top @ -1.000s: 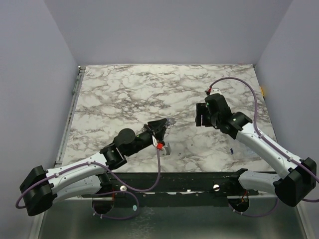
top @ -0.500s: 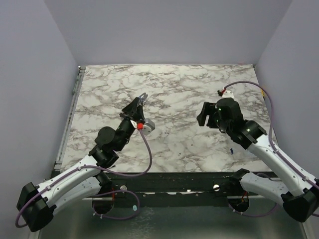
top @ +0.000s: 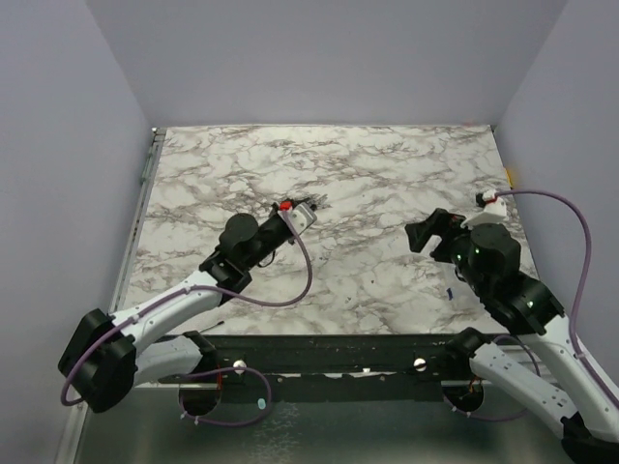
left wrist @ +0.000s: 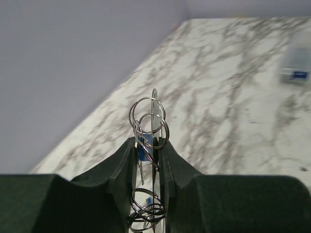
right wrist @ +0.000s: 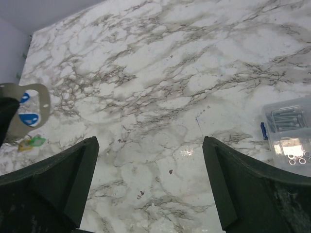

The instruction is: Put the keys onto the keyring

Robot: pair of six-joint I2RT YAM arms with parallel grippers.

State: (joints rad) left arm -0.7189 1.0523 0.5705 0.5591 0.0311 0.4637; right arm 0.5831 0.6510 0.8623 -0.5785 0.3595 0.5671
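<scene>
Top view: left gripper [top: 311, 204] near table [top: 387, 164] middle, tips too small to read. Right gripper [top: 428, 230] spread wide, holding nothing.
Left wrist: fingers [left wrist: 121, 165] clamped on keyring [left wrist: 153, 114]; rings stand upright on edge, long way pointing out past fingertips; blue key [left wrist: 143, 148] tucked between.
Right wrist: fingers [right wrist: 73, 179] far apart above table.

The top camera looks down from above and behind the arm bases [top: 464, 346] over the whole counter [top: 387, 184]. The left wrist camera skims low and close along the left jaws toward a walled edge. The right wrist camera looks steeply down between the right jaws. All three views share the marble top.
</scene>
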